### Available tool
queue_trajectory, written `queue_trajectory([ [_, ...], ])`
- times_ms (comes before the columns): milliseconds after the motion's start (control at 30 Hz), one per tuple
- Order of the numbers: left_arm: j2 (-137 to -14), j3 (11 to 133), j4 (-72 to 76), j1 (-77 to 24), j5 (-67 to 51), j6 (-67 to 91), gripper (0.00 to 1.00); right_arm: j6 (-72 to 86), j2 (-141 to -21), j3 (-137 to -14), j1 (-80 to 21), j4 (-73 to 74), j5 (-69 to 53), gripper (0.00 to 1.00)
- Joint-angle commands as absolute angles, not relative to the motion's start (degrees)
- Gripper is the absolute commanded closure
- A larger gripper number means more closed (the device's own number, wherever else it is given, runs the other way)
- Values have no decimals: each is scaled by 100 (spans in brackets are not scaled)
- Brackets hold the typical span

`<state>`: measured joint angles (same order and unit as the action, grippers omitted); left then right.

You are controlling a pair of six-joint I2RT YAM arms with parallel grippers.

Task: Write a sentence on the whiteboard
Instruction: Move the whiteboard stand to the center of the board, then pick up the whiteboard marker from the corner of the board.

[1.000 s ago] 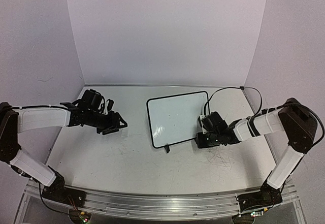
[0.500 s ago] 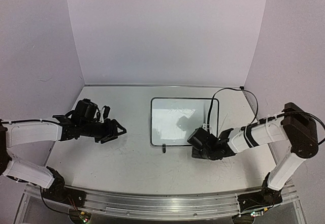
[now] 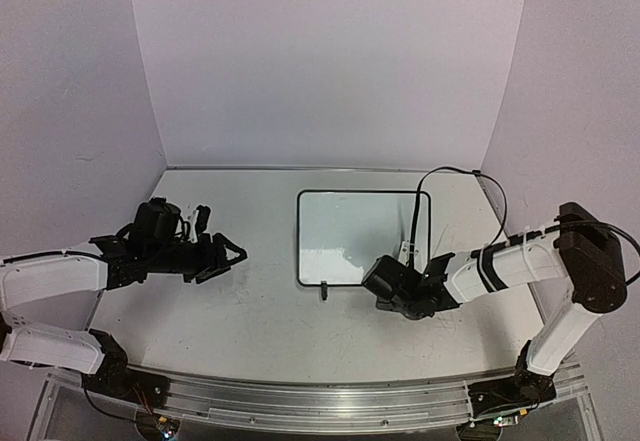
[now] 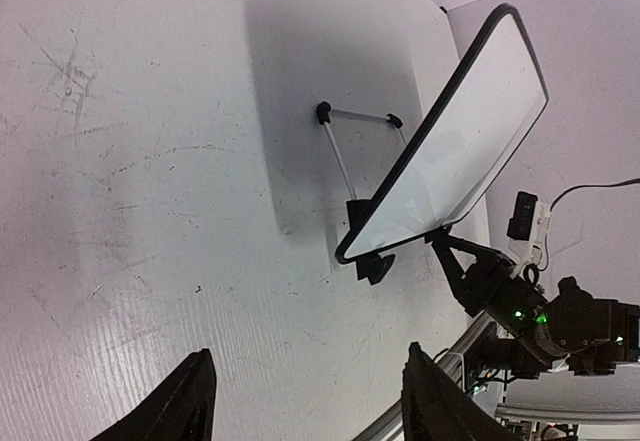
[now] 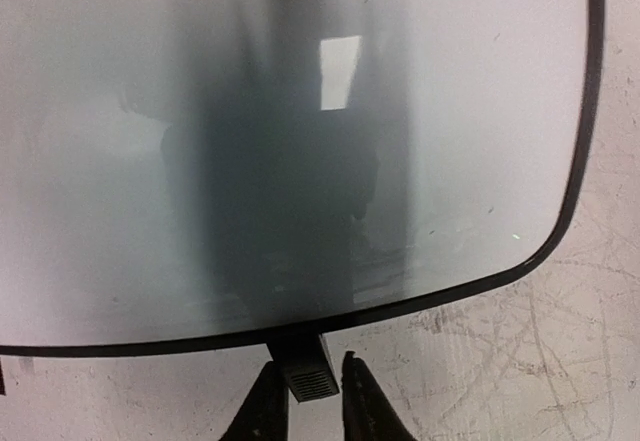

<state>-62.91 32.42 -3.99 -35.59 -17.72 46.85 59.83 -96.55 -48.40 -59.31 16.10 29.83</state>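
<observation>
The whiteboard (image 3: 362, 236), white with a thin black rim, stands on the table at centre right with its face blank; no sentence shows on it. My right gripper (image 3: 380, 279) is at its near right corner. In the right wrist view the whiteboard (image 5: 300, 141) fills the frame, and the right gripper (image 5: 308, 366) is shut on its black stand foot (image 5: 310, 379). My left gripper (image 3: 228, 257) hovers open and empty over the table, left of the board. From the left wrist the whiteboard (image 4: 460, 151) appears edge-on beyond the open left gripper (image 4: 310, 353).
A black cable (image 3: 440, 176) loops from the right arm over the table's far right. The board's wire stand leg (image 4: 340, 156) and another foot (image 3: 324, 289) rest on the scuffed white tabletop (image 3: 250, 301). Grey walls close in on three sides.
The whiteboard has turned from skewed to square and settled on the table. The right gripper moved left with it. The left arm drew back leftward, its jaws staying open.
</observation>
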Motion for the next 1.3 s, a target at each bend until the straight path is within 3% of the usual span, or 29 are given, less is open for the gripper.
queue_trajectory([
  [0,-6056,3194,-184,-3581,-1693,4790,34,5888,-9369,-4723,-5925,1595,3529,72],
  [167,-6168,3218,-184,-3586,-1572,4747,31,5544,-9309,-4565,-5931,1383,3330,48],
  [300,-6254,3299,-191,-3587,-1454,4704,31,5202,-8902,-4440,-5941,1261,3023,42],
  [467,-6338,3456,-356,-3579,-1139,4590,28,4404,-7921,-3960,-5949,736,2609,27],
  [733,-6628,3802,-686,-3577,-613,4382,22,3757,-7465,-3594,-5940,278,2123,21],
  [833,-6750,4097,-1067,-3497,-253,4072,6,3667,-7521,-3583,-5946,109,2043,21],
  [933,-7024,4553,-1609,-2793,-380,3624,1,3482,-7323,-3745,-5943,92,1942,21],
  [1167,-7856,5538,-2682,-1104,-88,2589,1,2865,-6694,-3887,-5936,109,2029,18],
  [1267,-8614,6073,-2802,-805,341,2273,8,2631,-6593,-4010,-5937,155,2074,18],
])
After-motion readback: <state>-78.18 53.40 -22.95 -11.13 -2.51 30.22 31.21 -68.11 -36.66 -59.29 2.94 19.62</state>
